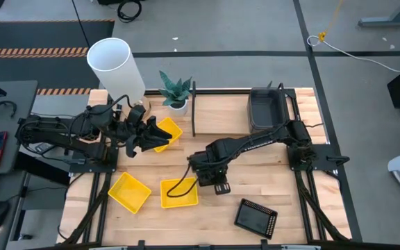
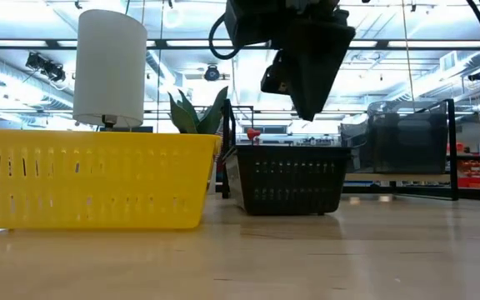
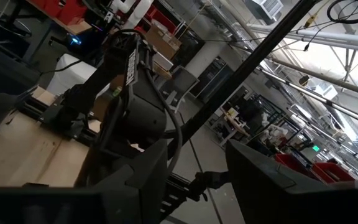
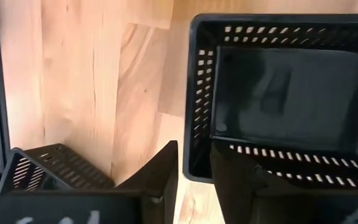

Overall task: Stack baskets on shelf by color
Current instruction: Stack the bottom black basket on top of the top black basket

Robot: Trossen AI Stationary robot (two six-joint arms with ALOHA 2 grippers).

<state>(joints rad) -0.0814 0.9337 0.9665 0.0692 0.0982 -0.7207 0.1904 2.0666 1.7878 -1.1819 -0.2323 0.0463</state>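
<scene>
Well in front of shelf (image 1: 194,111), straddling black basket (image 4: 284,99) wall with right gripper (image 4: 194,168) jaws slack, seemingly for release or re-grip; left gripper (image 1: 148,135) parked part open beside yellow basket (image 1: 171,128)

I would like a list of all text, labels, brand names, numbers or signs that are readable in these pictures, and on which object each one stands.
No text can be read with certainty.
White label on the left arm's body: dark print, too blurred to read.
White marks on the right gripper, at the lower edge of its wrist view: cut off, unreadable.
Green lit sign far back in the room: too small to read.
Yellow baskets, black basket, white cylinder: no print visible.
</scene>
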